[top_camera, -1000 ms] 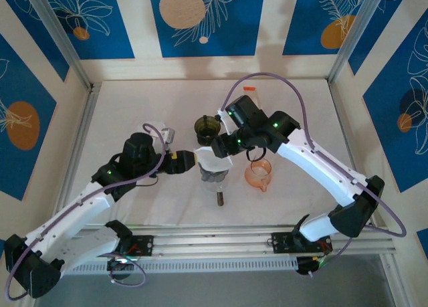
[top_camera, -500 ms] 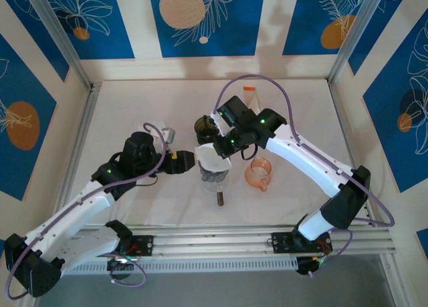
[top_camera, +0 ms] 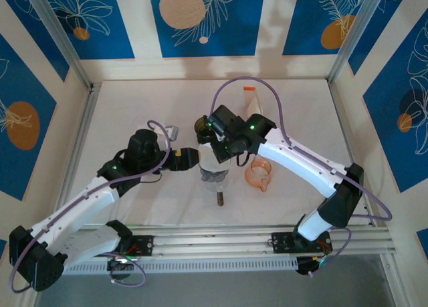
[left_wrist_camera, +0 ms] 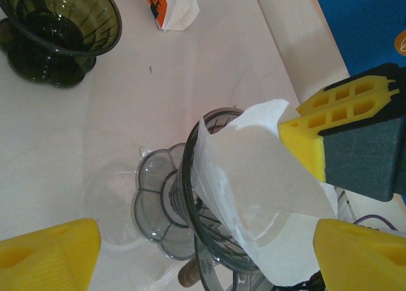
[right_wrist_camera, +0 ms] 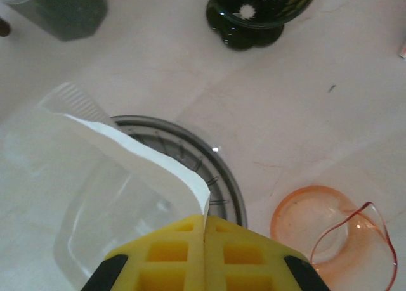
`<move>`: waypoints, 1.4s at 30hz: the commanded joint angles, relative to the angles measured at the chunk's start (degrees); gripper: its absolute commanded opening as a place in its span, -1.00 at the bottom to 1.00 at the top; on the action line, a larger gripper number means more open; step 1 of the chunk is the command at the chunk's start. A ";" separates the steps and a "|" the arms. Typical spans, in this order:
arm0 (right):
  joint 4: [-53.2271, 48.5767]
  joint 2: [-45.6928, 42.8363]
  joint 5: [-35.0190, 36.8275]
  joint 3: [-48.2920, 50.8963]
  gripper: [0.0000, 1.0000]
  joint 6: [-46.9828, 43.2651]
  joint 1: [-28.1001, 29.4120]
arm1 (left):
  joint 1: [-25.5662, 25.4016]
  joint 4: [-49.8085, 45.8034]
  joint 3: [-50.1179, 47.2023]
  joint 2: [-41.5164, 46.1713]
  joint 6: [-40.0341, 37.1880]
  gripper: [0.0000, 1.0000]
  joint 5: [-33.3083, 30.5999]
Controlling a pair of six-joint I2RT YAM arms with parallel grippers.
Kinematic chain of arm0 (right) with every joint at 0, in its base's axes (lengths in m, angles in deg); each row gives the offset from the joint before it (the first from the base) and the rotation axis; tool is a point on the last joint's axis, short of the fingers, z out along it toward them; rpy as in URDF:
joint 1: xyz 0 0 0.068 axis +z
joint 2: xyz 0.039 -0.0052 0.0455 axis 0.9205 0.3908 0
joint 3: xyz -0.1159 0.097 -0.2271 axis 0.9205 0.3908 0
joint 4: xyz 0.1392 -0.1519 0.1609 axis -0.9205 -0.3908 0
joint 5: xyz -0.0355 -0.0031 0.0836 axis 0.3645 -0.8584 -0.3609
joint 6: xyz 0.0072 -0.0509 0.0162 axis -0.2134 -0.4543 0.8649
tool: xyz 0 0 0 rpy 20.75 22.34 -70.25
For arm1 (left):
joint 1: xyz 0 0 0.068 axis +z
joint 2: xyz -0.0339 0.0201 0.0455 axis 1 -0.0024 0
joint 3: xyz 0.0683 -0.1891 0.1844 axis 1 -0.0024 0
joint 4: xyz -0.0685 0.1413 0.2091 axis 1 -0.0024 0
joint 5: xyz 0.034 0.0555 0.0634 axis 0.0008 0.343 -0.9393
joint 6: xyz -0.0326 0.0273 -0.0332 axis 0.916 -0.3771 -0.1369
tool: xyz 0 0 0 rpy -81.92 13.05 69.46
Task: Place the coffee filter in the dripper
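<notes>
I see my right gripper (right_wrist_camera: 204, 221) clamped on the top edge of the filter (right_wrist_camera: 146, 161), the white paper sitting tilted in the mouth of the dripper (right_wrist_camera: 225, 177) — my left gripper (top_camera: 192, 158), fingers spread wide, sits just beside it — an orange cup (right_wrist_camera: 317, 224) nearby.

Coffee filter (right_wrist_camera: 146, 159): white paper cone, open, tilted, lower part apparently inside dripper. Dripper (right_wrist_camera: 223, 172): smoky ribbed glass, upright; filter overlaps its 9 o'clock side.
</notes>
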 commanded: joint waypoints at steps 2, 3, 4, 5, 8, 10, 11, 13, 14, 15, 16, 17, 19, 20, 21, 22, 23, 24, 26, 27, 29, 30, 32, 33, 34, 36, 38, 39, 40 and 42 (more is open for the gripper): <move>-0.93 1.39 5.69 1.16 -1.00 2.98 1.43 | -0.64 3.28 -0.52 -1.06 0.57 0.75 1.28; -0.82 1.62 5.99 1.37 -1.00 3.24 1.53 | -0.60 3.41 -0.61 -1.27 0.44 0.75 1.17; -0.61 1.76 6.03 1.64 -1.00 3.43 1.56 | -0.65 3.52 -0.72 -1.51 0.31 0.73 1.12; -0.48 1.83 5.99 1.94 -1.00 3.69 1.75 | -0.65 3.49 -0.84 -1.67 0.24 0.70 1.18; 0.03 1.68 6.07 2.12 -1.00 3.88 2.27 | -0.73 3.66 -1.30 -2.11 0.09 0.65 1.20; 0.10 1.59 6.26 2.20 -1.00 4.09 2.49 | -0.71 3.89 -1.62 -2.40 0.06 0.59 1.35; 0.31 1.50 6.26 2.28 -1.00 4.09 2.50 | -0.76 3.89 -1.80 -2.54 -0.01 0.55 1.43; 0.41 1.58 6.25 2.52 -1.00 4.17 2.49 | -0.94 4.01 -2.15 -2.76 0.02 0.49 1.36; 0.45 1.54 6.23 2.56 -1.00 4.22 2.46 | -1.06 4.07 -2.35 -2.82 -0.01 0.47 1.35; 0.58 1.58 6.19 2.62 -1.00 4.28 2.50 | -1.14 3.98 -2.53 -2.99 -0.08 0.45 1.36; 0.63 1.51 6.23 2.73 -1.00 4.38 2.46 | -1.21 4.00 -2.64 -3.08 -0.04 0.43 1.41; 0.75 1.47 6.10 2.76 -1.00 4.32 2.44 | -1.36 3.99 -2.73 -3.17 -0.20 0.39 1.45; 0.85 1.36 5.94 2.72 -1.00 4.50 2.50 | -1.48 3.73 -2.91 -3.33 -0.40 0.35 1.27; 0.94 1.21 5.78 2.85 -1.00 4.50 2.47 | -1.56 3.62 -3.06 -3.35 -0.51 0.31 1.22; 0.94 1.02 5.66 2.83 -1.00 4.69 2.43 | -1.58 3.40 -3.17 -3.39 -0.61 0.28 1.12; 0.94 0.82 5.67 2.85 -0.99 4.67 2.46 | -1.58 3.32 -3.25 -3.49 -0.58 0.26 1.15; 1.11 0.39 5.68 2.96 -0.97 4.76 2.50 | -1.65 3.23 -3.32 -3.48 -0.67 0.24 1.15; 1.09 -0.04 5.89 3.02 -0.93 4.95 2.50 | -1.70 3.10 -3.42 -3.61 -0.78 0.23 1.14; 1.37 -1.38 6.16 3.18 -0.77 5.16 2.45 | -1.69 3.13 -3.56 -3.76 -0.71 0.22 1.18; 1.53 -2.26 6.41 3.34 -0.66 5.42 2.40 | -1.75 3.16 -3.67 -3.79 -0.70 0.22 1.20; 1.97 -3.94 6.43 4.05 -0.49 5.79 2.28 | -1.76 3.27 -3.78 -3.87 -0.54 0.22 1.25; 2.23 -4.88 6.25 4.39 -0.45 5.99 2.19 | -1.75 3.35 -3.83 -3.87 -0.61 0.22 1.22; 2.71 -6.32 5.04 5.29 -0.42 6.34 1.78 | -1.76 3.43 -3.87 -3.87 -0.48 0.22 1.13; 3.27 -7.13 3.99 6.13 -0.39 6.52 1.47 | -1.75 3.49 -3.94 -3.87 -0.53 0.22 1.14; 3.65 -7.61 3.26 6.63 -0.38 6.56 1.26 | -1.75 3.61 -3.96 -4.04 -0.38 0.22 1.11; 4.61 -8.48 1.69 8.05 -0.38 6.69 0.67 | -1.74 3.59 -4.05 -4.01 -0.39 0.22 1.17; 5.32 -8.85 0.80 8.97 -0.39 6.61 0.47 | -1.75 3.62 -4.05 -4.09 -0.34 0.21 1.16; 5.42 -8.79 0.31 9.21 -0.39 6.62 0.30 | -1.74 3.66 -4.07 -4.08 -0.34 0.22 1.18; 5.38 -8.59 -0.08 9.29 -0.40 6.61 0.10 | -1.80 3.68 -4.05 -4.06 -0.31 0.22 1.18; 5.25 -8.22 -0.21 9.55 -0.40 6.66 -0.09 | -1.89 3.68 -4.05 -4.12 -0.29 0.21 1.10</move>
